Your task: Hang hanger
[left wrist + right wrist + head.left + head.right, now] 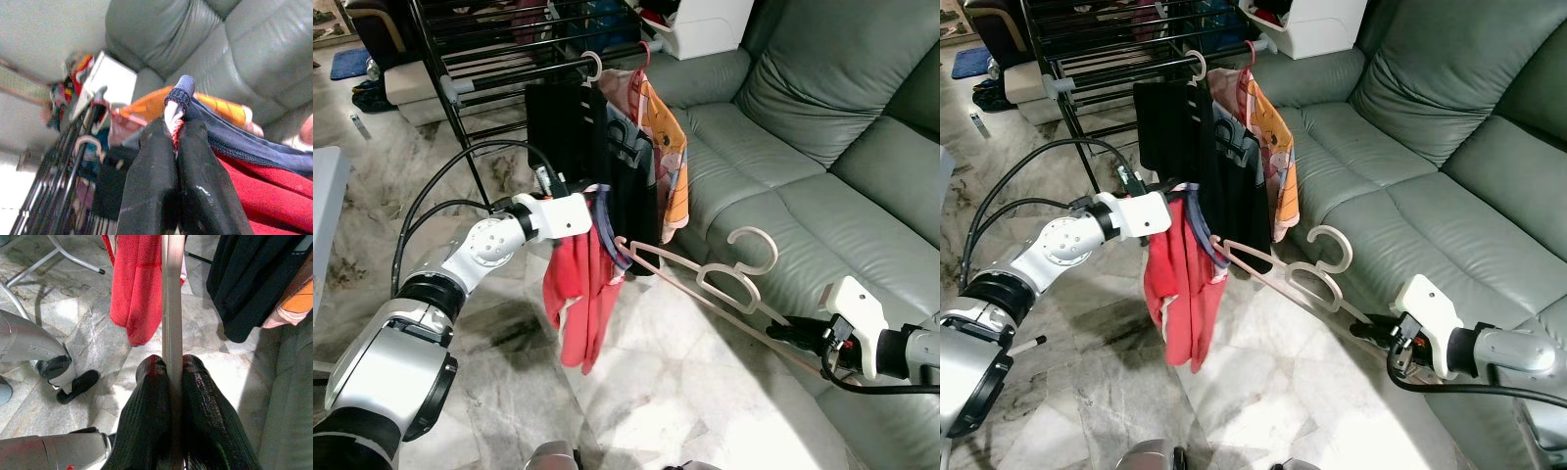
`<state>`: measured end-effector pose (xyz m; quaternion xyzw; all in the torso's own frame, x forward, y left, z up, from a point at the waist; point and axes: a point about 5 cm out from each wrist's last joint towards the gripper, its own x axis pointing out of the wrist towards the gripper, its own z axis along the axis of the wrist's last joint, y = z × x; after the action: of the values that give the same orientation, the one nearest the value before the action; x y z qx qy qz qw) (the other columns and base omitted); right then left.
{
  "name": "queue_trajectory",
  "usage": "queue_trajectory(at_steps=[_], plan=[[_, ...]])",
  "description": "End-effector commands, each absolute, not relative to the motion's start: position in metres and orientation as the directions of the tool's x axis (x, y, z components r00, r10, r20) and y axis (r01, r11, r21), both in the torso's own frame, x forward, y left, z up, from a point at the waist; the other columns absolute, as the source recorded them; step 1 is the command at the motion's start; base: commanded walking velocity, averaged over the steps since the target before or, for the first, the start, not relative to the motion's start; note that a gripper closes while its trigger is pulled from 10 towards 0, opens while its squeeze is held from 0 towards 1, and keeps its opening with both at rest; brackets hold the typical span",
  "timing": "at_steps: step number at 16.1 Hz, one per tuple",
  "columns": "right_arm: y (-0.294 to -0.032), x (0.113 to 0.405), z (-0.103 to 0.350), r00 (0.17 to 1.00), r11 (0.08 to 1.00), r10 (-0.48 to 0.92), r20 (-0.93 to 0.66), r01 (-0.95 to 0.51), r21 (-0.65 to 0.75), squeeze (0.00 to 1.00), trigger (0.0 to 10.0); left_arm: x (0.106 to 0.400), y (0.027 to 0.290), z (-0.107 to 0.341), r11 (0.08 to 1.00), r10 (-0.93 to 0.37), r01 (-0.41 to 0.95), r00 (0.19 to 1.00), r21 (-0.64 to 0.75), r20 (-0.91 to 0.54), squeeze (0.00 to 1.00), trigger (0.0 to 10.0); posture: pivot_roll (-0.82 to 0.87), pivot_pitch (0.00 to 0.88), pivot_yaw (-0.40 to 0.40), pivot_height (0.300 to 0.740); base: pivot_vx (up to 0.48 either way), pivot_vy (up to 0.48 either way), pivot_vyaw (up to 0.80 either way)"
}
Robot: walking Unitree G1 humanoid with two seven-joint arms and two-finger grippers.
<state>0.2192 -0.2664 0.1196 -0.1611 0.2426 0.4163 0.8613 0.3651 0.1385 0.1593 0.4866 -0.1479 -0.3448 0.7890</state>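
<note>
Only one of us holds the hanger (724,284), right gripper (781,335) clamped on its near end, left gripper (177,142) pinching the red shirt (578,294) collar. Pulling unevenly could draw the collar away from the hanger's free end.

Silver jointed arms, white wrist housings, black cables, black-fingered left tool (176,147)

No readable text, label, brand or number anywhere; print on dark hanging shirt (625,147) illegible.
</note>
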Motion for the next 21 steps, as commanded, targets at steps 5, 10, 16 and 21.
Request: queue_trajectory(at_steps=[5,10,16,21], plan=[[-0.271,0.224,0.123,0.556,0.6,0.625,-0.548,-0.791,-0.119,0.0,10.0,0.363,0.136,0.171,0.293,-0.728,0.389,0.683,0.874,-0.06,0.0,10.0,-0.07,0.0,0.007,0.74,0.0,0.0,0.0],[-0.272,0.229,0.123,0.584,0.608,0.607,-0.539,-0.778,-0.159,0.0,10.0,0.359,0.135,0.167,0.282,-0.75,0.411,0.658,0.867,-0.068,0.0,10.0,-0.07,0.0,0.007,0.74,0.0,0.0,0.0],[-0.275,0.234,0.13,0.613,0.618,0.605,-0.508,-0.764,-0.185,0.0,10.0,0.36,0.145,0.162,0.291,-0.716,0.414,0.692,0.863,-0.091,0.0,10.0,-0.07,0.0,0.009,0.74,0.0,0.0,0.0],[-0.273,0.233,0.126,0.602,0.614,0.615,-0.508,-0.771,-0.17,0.0,10.0,0.359,0.138,0.168,0.29,-0.741,0.409,0.668,0.865,-0.067,0.0,10.0,-0.07,0.0,0.009,0.74,0.0,0.0,0.0]])
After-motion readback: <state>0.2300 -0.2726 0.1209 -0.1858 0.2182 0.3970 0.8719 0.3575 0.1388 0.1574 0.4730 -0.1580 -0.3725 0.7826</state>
